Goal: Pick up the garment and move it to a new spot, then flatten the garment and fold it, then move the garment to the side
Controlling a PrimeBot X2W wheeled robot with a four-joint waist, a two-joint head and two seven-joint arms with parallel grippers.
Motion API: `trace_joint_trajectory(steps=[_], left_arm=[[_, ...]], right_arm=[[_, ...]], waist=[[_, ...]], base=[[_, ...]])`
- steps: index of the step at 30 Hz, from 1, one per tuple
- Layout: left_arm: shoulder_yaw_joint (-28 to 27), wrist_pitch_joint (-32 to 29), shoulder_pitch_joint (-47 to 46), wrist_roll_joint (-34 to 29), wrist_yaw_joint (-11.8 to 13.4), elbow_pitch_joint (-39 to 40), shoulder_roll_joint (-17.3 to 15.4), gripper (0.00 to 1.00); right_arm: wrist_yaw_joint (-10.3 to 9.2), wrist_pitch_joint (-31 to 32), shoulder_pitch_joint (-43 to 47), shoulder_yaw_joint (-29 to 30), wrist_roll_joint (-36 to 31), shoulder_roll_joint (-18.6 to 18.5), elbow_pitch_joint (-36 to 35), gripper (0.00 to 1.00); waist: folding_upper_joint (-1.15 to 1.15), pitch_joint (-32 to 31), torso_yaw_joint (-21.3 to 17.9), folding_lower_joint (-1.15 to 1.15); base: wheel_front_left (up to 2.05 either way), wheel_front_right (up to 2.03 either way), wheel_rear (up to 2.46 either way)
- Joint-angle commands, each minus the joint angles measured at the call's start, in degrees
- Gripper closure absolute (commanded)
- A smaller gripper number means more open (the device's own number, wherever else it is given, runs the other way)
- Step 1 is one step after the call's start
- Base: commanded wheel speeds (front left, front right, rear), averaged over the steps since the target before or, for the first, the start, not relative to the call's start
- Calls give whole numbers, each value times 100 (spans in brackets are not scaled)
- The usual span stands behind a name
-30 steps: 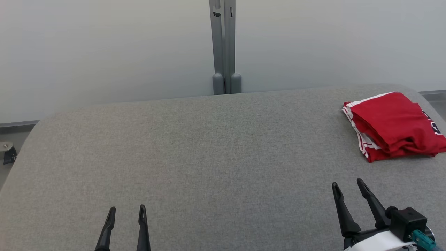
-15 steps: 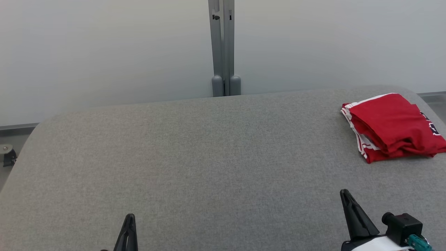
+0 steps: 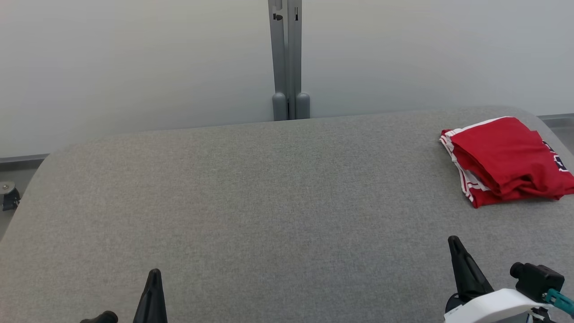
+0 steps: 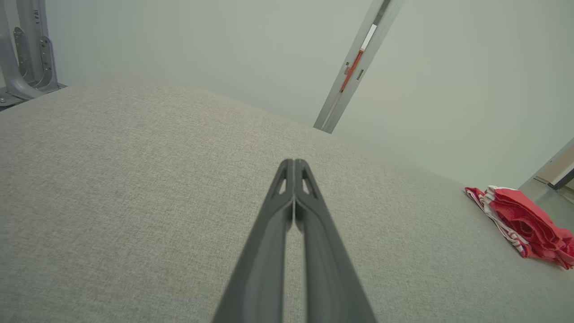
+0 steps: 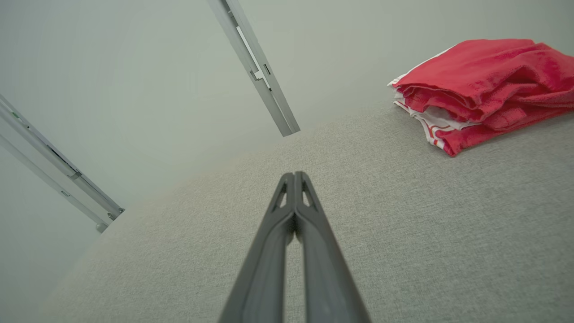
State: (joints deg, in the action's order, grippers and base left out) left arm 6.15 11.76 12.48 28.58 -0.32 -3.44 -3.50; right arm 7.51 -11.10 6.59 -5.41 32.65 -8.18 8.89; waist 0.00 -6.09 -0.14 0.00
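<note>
A folded red garment (image 3: pixel 506 159) with white stripes lies at the far right of the grey table (image 3: pixel 269 202); it also shows as the red garment (image 5: pixel 480 89) in the right wrist view and, small, as the garment (image 4: pixel 522 224) in the left wrist view. My left gripper (image 3: pixel 154 274) is low at the bottom left, shut with nothing in it, its tips (image 4: pixel 293 162) pressed together. My right gripper (image 3: pixel 454 242) sits at the bottom right, well short of the garment, also shut and empty, tips (image 5: pixel 294 175) touching.
A grey metal post (image 3: pixel 287 58) stands against the pale wall behind the table's far edge. The table's rounded right corner lies just past the garment. A caster (image 3: pixel 9 193) shows on the floor at the far left.
Both grippers have shut from open and drawn back toward the bottom edge. The garment has not moved; the camera shifted slightly.
</note>
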Motion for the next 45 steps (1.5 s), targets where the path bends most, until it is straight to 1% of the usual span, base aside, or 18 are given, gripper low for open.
trace_joint_trajectory(steps=[1,24,45], left_arm=[[-41,-38,-219,269,-43,37,-62,100],[-228,-434,-755,2301,-248,-294,-175,100],[-380,-729,-1133,3761,-393,-520,-245,100]], right_arm=[[-1,52,-196,58,255,-15,-54,100],[0,490,-563,300,2098,71,123,100],[-1,809,-812,479,3428,131,254,100]], waist=[[0,10,0,0],[0,136,3,0],[0,251,6,0]], base=[[0,0,0],[0,0,0],[0,0,0]])
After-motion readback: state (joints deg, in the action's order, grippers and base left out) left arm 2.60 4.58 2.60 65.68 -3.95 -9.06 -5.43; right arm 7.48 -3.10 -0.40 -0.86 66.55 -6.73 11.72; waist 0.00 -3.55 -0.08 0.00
